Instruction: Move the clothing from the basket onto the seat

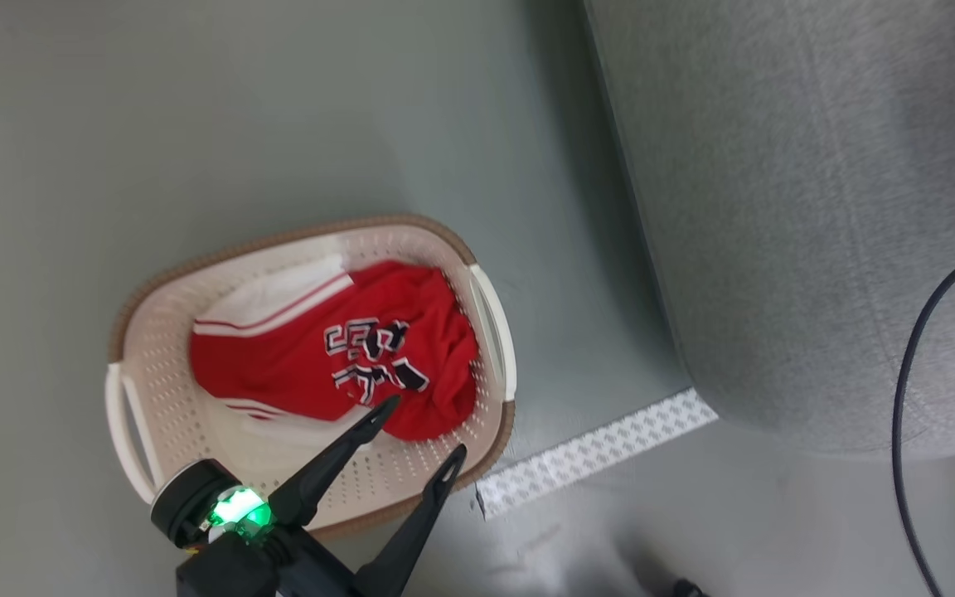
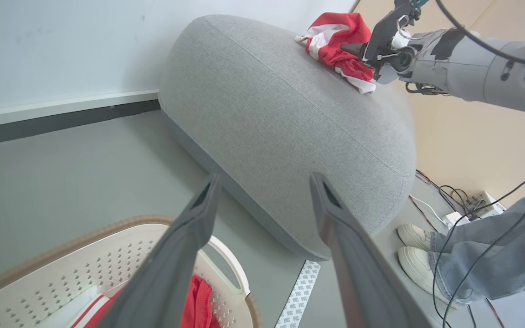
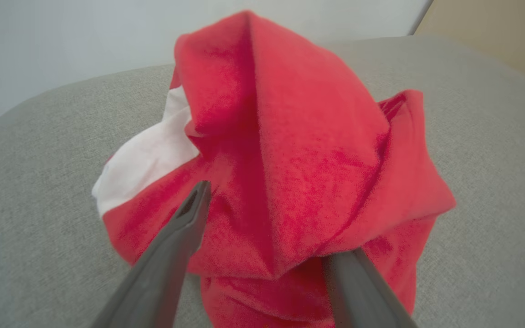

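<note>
The right gripper (image 3: 271, 223) is sitting with its fingers spread wide on the seat (image 3: 39, 182). A red and white garment (image 3: 290, 136) is bunching up between them, and one fold is draping over a fingertip and hiding it. That fold is what is worrying me: if the arm pulls away, I think the cloth may snag on the finger and drag back off the grey cushion. From the left wrist view, the heap (image 2: 340, 41) is lying on top of the seat (image 2: 280, 114), close to its far side, so a small tug might tip it over.

The left gripper (image 1: 424, 427) is hanging open and empty above the near rim of the basket (image 1: 138, 332), with its fingers pointing nearly level out over the lettered jersey (image 1: 336, 356), which is lying crumpled inside. One fingertip is showing over the jersey's edge and the other over the basket wall. A straight drop could strike the plastic or nip only a thin fold, and the light basket might shift or lift along with the jersey.

A person's shoes (image 2: 419, 255) and loose cables (image 2: 445, 191) are crowding the floor just beside the seat.
</note>
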You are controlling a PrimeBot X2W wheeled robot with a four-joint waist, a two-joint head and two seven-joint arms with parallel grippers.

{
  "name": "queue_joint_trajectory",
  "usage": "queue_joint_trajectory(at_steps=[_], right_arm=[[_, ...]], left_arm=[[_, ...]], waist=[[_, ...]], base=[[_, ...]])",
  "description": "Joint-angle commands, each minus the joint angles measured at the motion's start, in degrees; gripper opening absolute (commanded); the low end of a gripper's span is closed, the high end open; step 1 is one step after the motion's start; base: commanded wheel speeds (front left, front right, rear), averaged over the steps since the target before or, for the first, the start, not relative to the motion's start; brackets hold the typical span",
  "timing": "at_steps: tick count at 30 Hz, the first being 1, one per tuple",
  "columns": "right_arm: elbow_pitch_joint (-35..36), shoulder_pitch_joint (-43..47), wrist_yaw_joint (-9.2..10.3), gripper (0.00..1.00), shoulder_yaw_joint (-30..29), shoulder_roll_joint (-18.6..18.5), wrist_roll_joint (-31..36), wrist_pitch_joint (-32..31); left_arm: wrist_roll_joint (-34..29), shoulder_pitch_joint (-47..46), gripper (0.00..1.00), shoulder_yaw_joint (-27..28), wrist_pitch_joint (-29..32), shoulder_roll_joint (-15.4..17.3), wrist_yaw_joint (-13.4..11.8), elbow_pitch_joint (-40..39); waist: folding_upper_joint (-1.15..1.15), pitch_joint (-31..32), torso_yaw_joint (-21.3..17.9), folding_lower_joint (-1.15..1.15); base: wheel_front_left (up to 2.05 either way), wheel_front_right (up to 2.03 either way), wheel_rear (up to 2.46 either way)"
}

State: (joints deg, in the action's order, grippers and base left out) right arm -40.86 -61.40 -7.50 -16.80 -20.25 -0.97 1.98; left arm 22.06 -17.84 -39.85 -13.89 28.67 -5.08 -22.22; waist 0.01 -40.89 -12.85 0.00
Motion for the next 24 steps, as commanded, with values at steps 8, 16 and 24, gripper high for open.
queue_joint_trajectory(at_steps=[8, 16, 24], right_arm=[[3.9, 10.1, 0.03, 1.00, 1.1, 1.2, 5.0, -1.8], [13.7, 23.7, 0.03, 1.00, 0.9, 3.8, 4.9, -2.3], [26.3, 38.1, 0.03, 1.00, -0.8, 10.6, 5.8, -2.4]], left_arm=[[3.5, 2.8, 1.00, 0.3, -1.0, -3.7, -0.2, 9.1], [5.8, 6.0, 1.00, 3.3, -1.4, -8.7, -1.5, 17.1], [6.2, 11.7, 1.00, 10.5, -1.4, -13.9, -2.6, 21.2]], waist=[[-0.01, 14.7, 3.6, 0.00], [-0.01, 27.0, 8.8, 0.00], [-0.01, 36.9, 14.3, 0.00]], base=[[0.00, 0.00, 0.00], [0.00, 0.00, 0.00], [0.00, 0.00, 0.00]])
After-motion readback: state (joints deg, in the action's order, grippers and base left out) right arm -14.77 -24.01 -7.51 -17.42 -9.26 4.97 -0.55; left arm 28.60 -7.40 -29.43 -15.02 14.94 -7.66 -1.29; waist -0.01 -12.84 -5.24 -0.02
